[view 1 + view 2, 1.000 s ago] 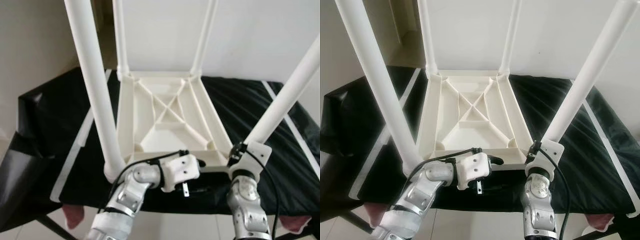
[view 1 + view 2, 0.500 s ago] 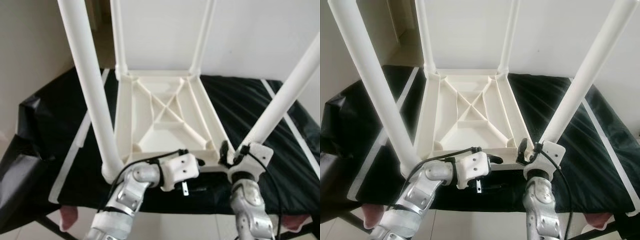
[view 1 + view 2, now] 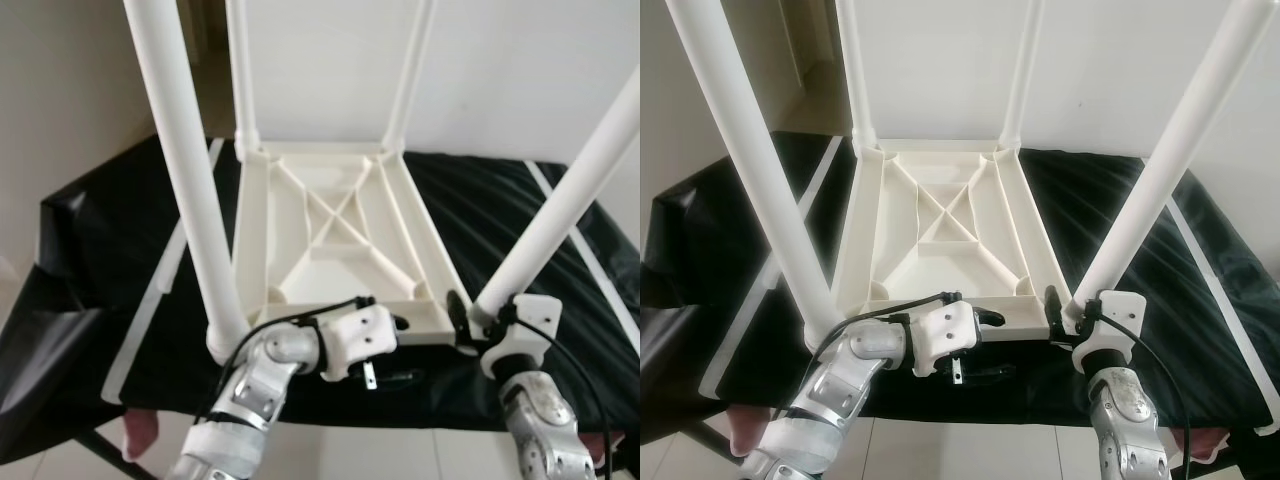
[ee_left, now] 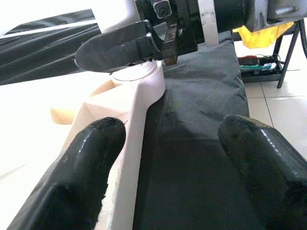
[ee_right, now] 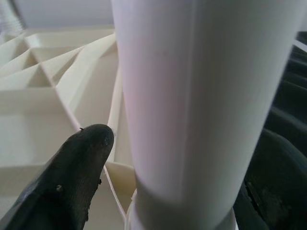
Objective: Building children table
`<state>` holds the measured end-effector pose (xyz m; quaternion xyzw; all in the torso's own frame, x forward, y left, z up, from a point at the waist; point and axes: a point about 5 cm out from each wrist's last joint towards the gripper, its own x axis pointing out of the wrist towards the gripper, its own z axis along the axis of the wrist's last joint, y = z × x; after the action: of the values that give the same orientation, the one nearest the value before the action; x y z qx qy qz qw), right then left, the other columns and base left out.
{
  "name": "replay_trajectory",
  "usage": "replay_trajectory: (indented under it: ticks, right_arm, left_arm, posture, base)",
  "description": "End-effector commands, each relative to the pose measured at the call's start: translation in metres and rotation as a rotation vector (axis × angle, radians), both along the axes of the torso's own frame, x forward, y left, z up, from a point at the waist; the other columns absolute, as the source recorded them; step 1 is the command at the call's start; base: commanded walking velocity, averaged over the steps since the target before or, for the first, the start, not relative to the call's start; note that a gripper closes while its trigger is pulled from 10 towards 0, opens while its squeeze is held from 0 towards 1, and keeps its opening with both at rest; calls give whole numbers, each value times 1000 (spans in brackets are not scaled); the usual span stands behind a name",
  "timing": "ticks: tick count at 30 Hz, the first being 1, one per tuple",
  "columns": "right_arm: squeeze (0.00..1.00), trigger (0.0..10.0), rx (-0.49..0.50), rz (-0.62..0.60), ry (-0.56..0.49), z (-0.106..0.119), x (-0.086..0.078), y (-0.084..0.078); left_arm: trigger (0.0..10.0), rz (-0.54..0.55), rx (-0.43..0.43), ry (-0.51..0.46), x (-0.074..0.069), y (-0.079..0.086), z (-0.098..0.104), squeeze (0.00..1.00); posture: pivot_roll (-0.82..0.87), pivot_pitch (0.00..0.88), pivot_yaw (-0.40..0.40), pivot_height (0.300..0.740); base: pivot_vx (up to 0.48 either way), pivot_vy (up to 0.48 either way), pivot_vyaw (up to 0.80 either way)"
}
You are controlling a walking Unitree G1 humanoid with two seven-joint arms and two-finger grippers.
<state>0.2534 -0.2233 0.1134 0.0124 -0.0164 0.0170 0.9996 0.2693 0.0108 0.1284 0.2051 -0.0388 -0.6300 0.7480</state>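
A black cloth (image 3: 1200, 260) covers the work surface, and on it lies the white children's table (image 3: 940, 235) upside down, its ribbed underside facing up and its long axis running away from the robot toward the white wall (image 3: 1120, 70). Four white legs rise from its corners, splaying a little outward as they climb; the near right leg (image 3: 1160, 170) leans toward the robot's right, the near left leg (image 3: 750, 170) toward its left. The left arm is bent across the front edge of the tabletop, its left gripper (image 4: 168, 143) pointing rightward along that edge with fingers spread apart, one finger (image 4: 91, 167) over the white rim, the other over the cloth. The right arm reaches up from below, and the right gripper (image 5: 182, 158) straddles the base of the near right leg, one finger on each side, seemingly not pressed shut against it.
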Motion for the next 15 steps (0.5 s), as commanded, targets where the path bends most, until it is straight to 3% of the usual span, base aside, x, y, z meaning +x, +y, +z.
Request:
replay_trajectory:
  ticks: [1,7,11,14,15]
  right_arm:
    - [0,10000,-25,19,-4,4,3,-17]
    - [0,10000,-80,79,2,6,8,-22]
    - [0,10000,-141,201,20,6,16,-16]
    - [0,10000,-146,224,22,6,17,-14]
    - [0,9137,-145,238,25,5,18,-13]
  left_arm:
    - [10000,128,-45,-21,6,3,2,0]
    - [10000,128,-49,-17,6,2,3,0]
    - [10000,122,-55,-17,6,0,5,0]
    - [10000,120,-57,-18,6,-1,6,0]
    - [10000,120,-57,-20,7,-1,6,0]
  posture:
    - [-36,0,-45,740]
    - [-40,0,-40,740]
    - [-35,0,-40,740]
    - [-35,0,-40,740]
    - [-33,0,-41,740]
  base:
    - [0,0,0]
    - [0,0,0]
    - [0,0,0]
    - [0,0,0]
    - [0,0,0]
